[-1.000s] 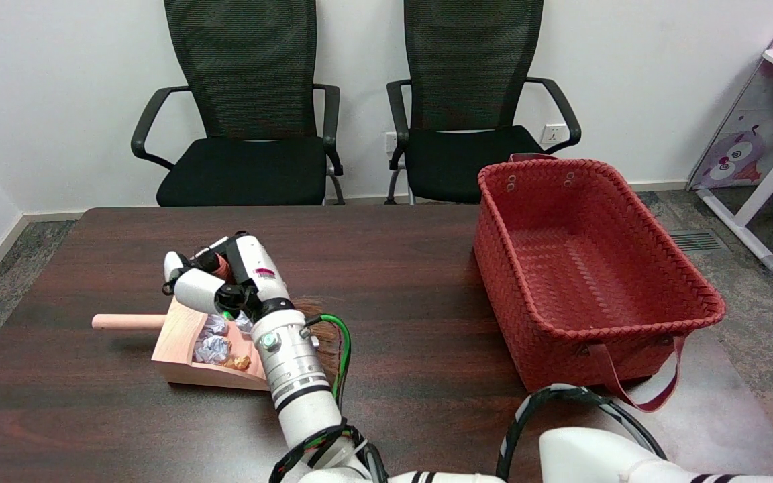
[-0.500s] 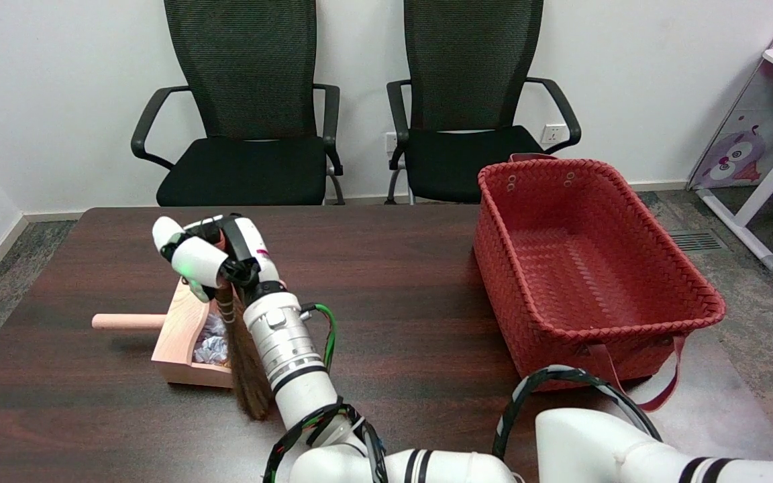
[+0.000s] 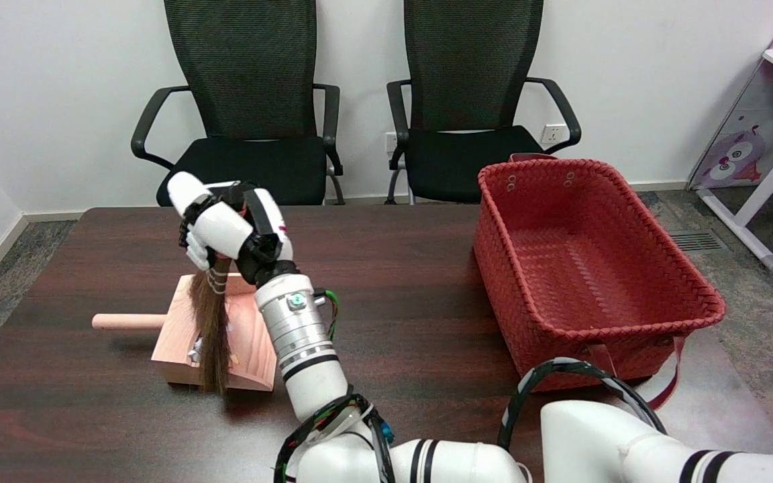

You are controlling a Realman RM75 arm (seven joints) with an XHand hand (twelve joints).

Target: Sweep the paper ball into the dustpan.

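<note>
My right hand [image 3: 229, 228] is raised above the table's left half and grips the top of a small brown broom [image 3: 211, 329]. The broom hangs bristles-down over the pink wooden dustpan [image 3: 247, 339], its tips near the pan's front edge. The dustpan lies flat on the table with its round handle [image 3: 126, 321] pointing left. Only a sliver of a crumpled silvery paper ball [image 3: 194, 351] shows inside the pan, left of the bristles; the broom hides the rest of the pan's contents.
A large red woven basket [image 3: 628, 320] stands on the table's right side. Two black office chairs [image 3: 252, 127] sit behind the far edge. My forearm [image 3: 299, 342] crosses the table just right of the dustpan. Dark wood tabletop [image 3: 393, 282] lies between dustpan and basket.
My right hand has risen and swung the broom leftward, from beside my forearm to hanging over the dustpan. The bristles now cover the paper balls that showed in the pan before.
</note>
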